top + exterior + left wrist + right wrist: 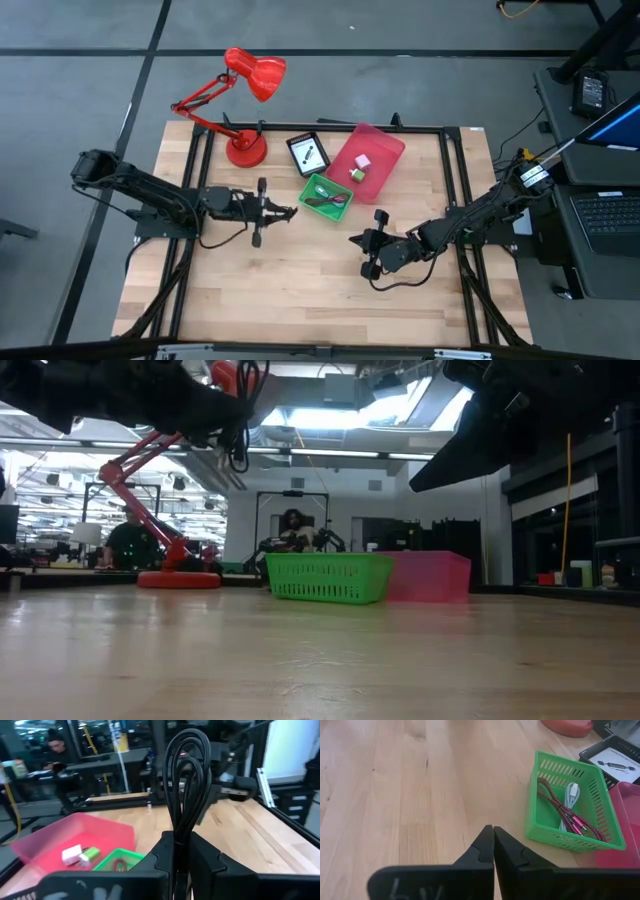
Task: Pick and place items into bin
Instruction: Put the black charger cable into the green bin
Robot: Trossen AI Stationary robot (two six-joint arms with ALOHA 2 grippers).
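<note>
Pale wood table [300, 290] on a black frame, grey floor around it, workshop benches beyond.

Left gripper [285, 211]: arm stretched high across the table from the left, wrist level, fingers [210, 857] clamped on a looped black cable [187, 780]. Loop stands up out of the grip in the wrist view. Gripper sits just left of the green basket [326, 196], raised off the wood in the low view.

Right gripper [356, 239]: arm reaches in from the right, elbow bent, fingers [507, 847] pressed together with nothing between them. It waits near the table's middle, nearer than the green basket.

Green basket holds a maroon cable [565, 807] and a white cable [571, 795]. Touching it on the far right, a pink bin [365, 158] with a pink cube [362, 160] and a green block [356, 174] inside. Black tray [308, 153] lies just left of the pink bin, a white card [308, 154] with dark marks in it.

Red desk lamp [245, 90] stands at the far left edge. A seated person [57, 750] shows in the room behind.
</note>
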